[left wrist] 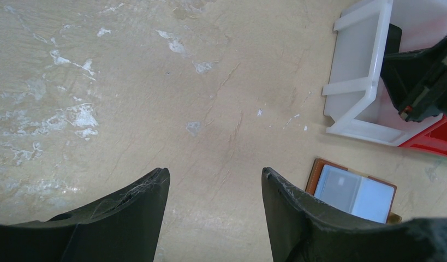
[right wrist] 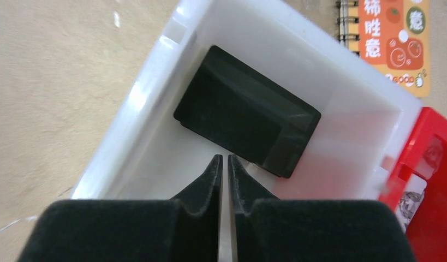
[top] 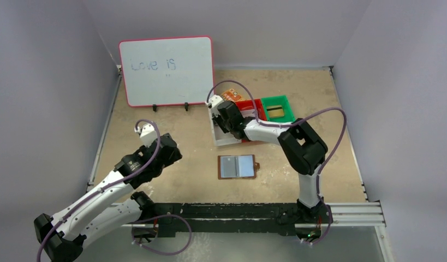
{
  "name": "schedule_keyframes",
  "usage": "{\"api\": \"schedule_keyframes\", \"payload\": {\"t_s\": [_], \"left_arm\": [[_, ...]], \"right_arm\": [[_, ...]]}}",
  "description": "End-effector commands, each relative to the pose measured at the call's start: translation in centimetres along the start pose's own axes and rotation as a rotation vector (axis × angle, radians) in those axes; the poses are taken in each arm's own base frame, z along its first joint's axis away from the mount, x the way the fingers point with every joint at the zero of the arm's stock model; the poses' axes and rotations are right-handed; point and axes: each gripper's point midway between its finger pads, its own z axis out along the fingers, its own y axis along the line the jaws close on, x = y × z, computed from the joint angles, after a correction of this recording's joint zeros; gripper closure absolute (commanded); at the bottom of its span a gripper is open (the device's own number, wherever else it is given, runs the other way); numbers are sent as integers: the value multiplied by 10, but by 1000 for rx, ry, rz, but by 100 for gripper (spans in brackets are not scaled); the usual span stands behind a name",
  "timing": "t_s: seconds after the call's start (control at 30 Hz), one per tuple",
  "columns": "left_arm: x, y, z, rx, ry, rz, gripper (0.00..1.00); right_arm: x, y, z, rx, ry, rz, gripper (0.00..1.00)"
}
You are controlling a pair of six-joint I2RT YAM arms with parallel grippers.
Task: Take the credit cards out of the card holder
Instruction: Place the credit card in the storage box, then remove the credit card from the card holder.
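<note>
From above: two arms; one brown card holder (top: 238,167) lying open and flat mid-bench (top: 172,180), pale clear pockets up, with bare room on every side. Three plastic bins side by side beyond it: white bin (top: 225,141), red bin (top: 249,103), green bin (top: 278,99), the last holding one gold-olive card (top: 274,112). One whiteboard (top: 166,70) propped at the far edge. Right fingers (top: 216,115) over the white bin; left fingers (top: 147,131) over bare bench, well apart from the holder. From the left wrist: left fingers (left wrist: 128,213) wide apart, holding nothing, above scuffed beige bench; card holder (left wrist: 355,191) just beside the right-hand finger. From the right wrist: right fingers (right wrist: 207,185) almost together, a thin slit between, clamping nothing, above one dark card (right wrist: 247,111), matte, rectangular, lying askew in the white bin; impossible to tell whether a second lies stacked with it. One orange spiral-bound notebook beyond the far rim.
</note>
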Motion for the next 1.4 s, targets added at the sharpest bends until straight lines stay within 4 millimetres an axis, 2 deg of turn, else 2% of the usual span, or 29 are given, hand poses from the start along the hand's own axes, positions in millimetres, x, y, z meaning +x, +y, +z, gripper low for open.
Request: {"api": "schedule_keyframes", "payload": {"t_s": [0.0, 0.07, 0.17, 0.23, 0.3, 0.37, 0.43, 0.47, 0.6, 0.7, 0.9, 1.07, 1.37], "left_arm": [[-6, -9, -1, 35, -15, -18, 38], [-5, -10, 0, 35, -11, -16, 38], [-5, -12, 1, 40, -7, -16, 38], [-4, -12, 1, 40, -7, -18, 38], [-5, -14, 0, 48, -6, -25, 38], [-6, -16, 0, 59, -9, -37, 38], [-6, -19, -1, 71, -8, -48, 38], [-5, -20, -1, 75, -6, -52, 38], [-4, -23, 0, 82, 1, -53, 38], [-3, -24, 2, 82, 4, -50, 38], [0, -27, 5, 77, 20, -44, 38], [1, -27, 5, 79, 26, -46, 39], [5, -29, 7, 79, 39, -43, 39]], "right_arm": [[-69, -3, -50, -58, -197, 71, 84], [-77, -5, -69, -50, -231, 113, 76], [-86, -13, -100, -9, -276, 212, 71], [-83, -18, -120, 18, -254, 350, 64], [-60, -13, -133, 10, -153, 493, 55], [-28, -16, -140, 58, -87, 583, 36], [-1, -4, -149, 15, -60, 686, 18], [8, 2, -154, -20, -64, 715, 13], [42, 19, -170, -43, -5, 806, 20], [58, 35, -178, -16, 47, 798, 23], [83, 64, -174, 15, 143, 783, 24], [84, 85, -164, 5, 170, 746, 29], [101, 94, -146, 54, 235, 686, 36]]}}
